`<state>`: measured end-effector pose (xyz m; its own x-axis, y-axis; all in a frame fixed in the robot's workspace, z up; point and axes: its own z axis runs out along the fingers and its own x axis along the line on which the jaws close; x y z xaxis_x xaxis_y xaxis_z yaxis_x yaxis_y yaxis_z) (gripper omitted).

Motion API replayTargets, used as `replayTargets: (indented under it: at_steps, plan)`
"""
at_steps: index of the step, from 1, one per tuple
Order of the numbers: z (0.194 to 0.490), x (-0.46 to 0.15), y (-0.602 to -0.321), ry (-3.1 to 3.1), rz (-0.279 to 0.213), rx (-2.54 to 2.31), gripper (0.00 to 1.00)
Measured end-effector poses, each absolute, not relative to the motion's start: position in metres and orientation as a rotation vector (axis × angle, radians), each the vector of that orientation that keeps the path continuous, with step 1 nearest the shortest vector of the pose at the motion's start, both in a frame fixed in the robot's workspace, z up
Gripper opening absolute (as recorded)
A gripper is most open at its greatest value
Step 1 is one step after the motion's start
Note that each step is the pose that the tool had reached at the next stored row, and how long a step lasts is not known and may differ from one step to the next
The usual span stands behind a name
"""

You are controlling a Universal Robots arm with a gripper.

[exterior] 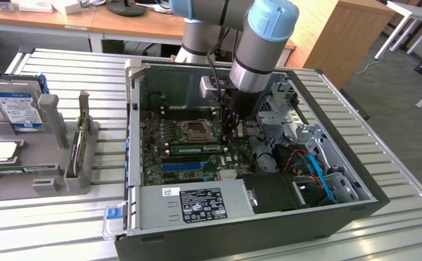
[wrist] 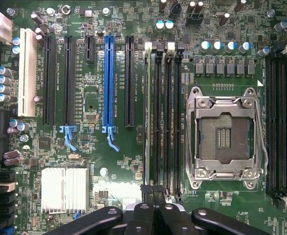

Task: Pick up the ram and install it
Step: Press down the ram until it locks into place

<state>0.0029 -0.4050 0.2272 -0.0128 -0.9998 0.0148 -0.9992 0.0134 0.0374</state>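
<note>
**Ram seated edge-on in its slot**

We saw the ram (wrist: 147,112) standing edge-on in the memory slot (wrist: 157,112) left of the empty processor socket (wrist: 225,134), so installation looked nearly done. It ran up the frame from our gripper (wrist: 153,193), whose jaws were clenched just over its near end, pressing or gripping, we couldn't tell.
</note>
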Motion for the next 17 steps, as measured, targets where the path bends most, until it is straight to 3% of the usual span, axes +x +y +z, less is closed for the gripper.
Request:
replayTargets:
  at_steps: [17]
  plan:
    - [0.2241, 0.0029, -0.4050, -2.209, -0.025, 2.181, 0.10]
